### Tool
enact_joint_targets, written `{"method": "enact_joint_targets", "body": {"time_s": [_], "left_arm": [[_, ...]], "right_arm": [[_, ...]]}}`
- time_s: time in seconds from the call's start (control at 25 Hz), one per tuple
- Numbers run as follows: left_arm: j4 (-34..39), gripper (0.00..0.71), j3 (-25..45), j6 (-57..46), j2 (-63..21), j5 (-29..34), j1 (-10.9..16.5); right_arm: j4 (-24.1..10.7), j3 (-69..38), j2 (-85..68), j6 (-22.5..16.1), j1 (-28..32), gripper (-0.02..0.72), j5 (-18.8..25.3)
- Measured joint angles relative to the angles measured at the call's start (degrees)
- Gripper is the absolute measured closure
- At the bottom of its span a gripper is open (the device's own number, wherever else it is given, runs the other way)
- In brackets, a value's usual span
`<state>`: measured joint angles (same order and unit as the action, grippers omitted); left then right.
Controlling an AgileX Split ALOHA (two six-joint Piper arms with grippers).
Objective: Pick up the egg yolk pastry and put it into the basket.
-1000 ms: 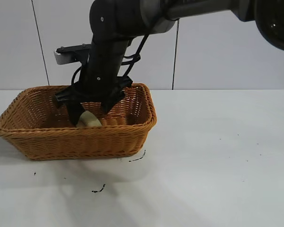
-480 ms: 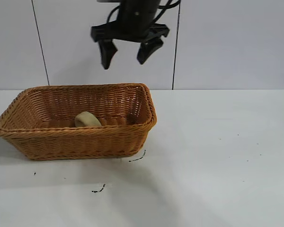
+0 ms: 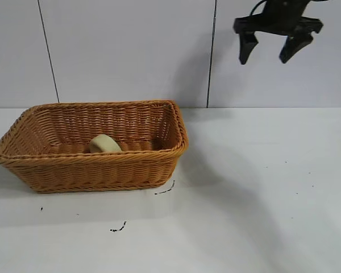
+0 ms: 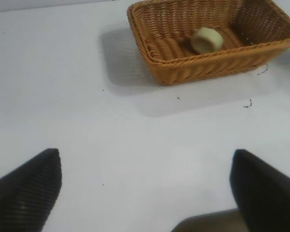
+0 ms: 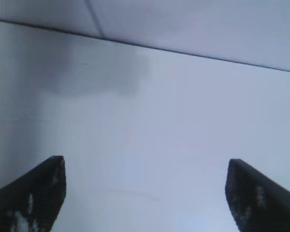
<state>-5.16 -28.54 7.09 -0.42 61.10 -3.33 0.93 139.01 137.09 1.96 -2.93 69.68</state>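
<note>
The pale yellow egg yolk pastry [image 3: 104,143] lies inside the orange-brown wicker basket [image 3: 131,169], tilted against the weave; the left wrist view shows the pastry [image 4: 206,39] in the basket [image 4: 174,72] too. My right gripper [image 3: 271,56] hangs high above the table's right half, well clear of the basket, open with nothing between its fingers. In its own view the right gripper [image 5: 145,166] faces bare table and wall. My left gripper [image 4: 146,159] is open over bare table, far from the basket.
The white table [image 3: 261,187] carries a few small dark specks [image 3: 118,228] in front of the basket. A panelled wall [image 3: 131,51] stands behind the table.
The right gripper rose out of the basket, leaving the pastry inside, then swung up and to the right. The pastry and basket stayed put.
</note>
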Motion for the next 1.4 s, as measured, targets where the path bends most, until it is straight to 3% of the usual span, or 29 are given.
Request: {"method": "enact_joint_targets", "body": {"time_s": [0.28, 0.52, 0.8, 1.2, 1.4], "left_arm": [[0.0, 0.015, 0.0, 0.0, 0.0, 0.0, 0.0], [0.0, 0.015, 0.0, 0.0, 0.0, 0.0, 0.0], [0.0, 0.015, 0.0, 0.0, 0.0, 0.0, 0.0], [0.0, 0.015, 0.0, 0.0, 0.0, 0.0, 0.0], [0.0, 0.015, 0.0, 0.0, 0.0, 0.0, 0.0]], "right_arm": [[-0.9, -1.6, -1.9, 0.3, 5.4, 0.079, 0.1], [-0.2, -12.6, -8.7, 1.5, 5.4, 0.08, 0.0], [0.2, -36.3, -26.0, 1.7, 5.4, 0.09, -0.1], [0.2, -74.8, -59.5, 4.8, 5.4, 0.092, -0.3], [0.2, -90.1, -78.0, 4.8, 5.4, 0.092, -4.9]]}}
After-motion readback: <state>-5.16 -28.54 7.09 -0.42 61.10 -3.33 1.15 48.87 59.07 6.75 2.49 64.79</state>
